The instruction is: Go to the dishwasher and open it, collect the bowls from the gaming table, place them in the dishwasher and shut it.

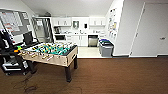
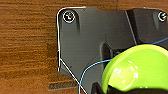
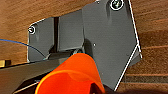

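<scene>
- The dishwasher [image 1: 93,40], steel-fronted and closed, sits far ahead under the kitchen counter [image 1: 82,34].
- Left claw [image 2: 100,87] carries a green bowl [image 2: 135,68]; right claw carries an orange cup [image 3: 71,76]; finger state unclear.
- Table-football table [image 1: 51,52] stands near left.

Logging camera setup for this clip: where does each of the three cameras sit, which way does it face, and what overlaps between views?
Head view: high on the robot, facing forward and down across brown floor toward a table-football table and a kitchenette with the steel-fronted dishwasher.
Left wrist view: on the left arm, facing down at the floor; the robot's dark plate and a green bowl show close up.
Right wrist view: on the right arm, facing the floor; dark plate and an orange cup.
Shared: the same brown floor in all three.
</scene>
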Available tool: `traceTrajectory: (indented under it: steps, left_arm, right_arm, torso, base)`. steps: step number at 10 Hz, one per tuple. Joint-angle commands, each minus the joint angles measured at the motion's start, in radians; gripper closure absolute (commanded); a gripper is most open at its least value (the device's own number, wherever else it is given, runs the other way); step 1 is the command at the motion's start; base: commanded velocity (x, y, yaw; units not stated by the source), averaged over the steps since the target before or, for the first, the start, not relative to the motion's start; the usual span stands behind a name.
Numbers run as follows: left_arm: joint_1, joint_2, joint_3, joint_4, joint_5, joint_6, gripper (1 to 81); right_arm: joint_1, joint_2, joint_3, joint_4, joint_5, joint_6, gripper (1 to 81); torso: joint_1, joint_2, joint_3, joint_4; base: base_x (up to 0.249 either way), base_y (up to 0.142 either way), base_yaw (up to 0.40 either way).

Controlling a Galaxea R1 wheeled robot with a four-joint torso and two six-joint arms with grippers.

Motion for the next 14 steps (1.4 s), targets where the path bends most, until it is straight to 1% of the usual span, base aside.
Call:
traceTrajectory:
  steps: [1, 7, 14]
  left_arm:
    - [-0.048, -0.007, -0.003, 0.0, 0.041, 0.005, 81.1]
    - [-0.047, -0.004, -0.003, 0.005, 0.041, 0.005, 81.1]
    - [-0.047, -0.003, -0.001, 0.005, 0.041, 0.005, 81.1]
  right_arm:
    - [0.046, -0.012, 0.01, -0.01, -0.059, -0.003, 81.1]
    - [0.049, -0.012, 0.01, -0.01, -0.059, -0.003, 81.1]
    - [0.044, -0.012, 0.008, -0.01, -0.059, -0.003, 81.1]
  torso:
    - [0.0, 0.0, 0.0, 0.0]
    - [0.0, 0.0, 0.0, 0.0]
    - [0.0, 0.0, 0.0, 0.0]
  base:
    - [0.191, 0.0, 0.0]
    - [0.191, 0.0, 0.0]
    - [0.191, -0.083, 0.0]
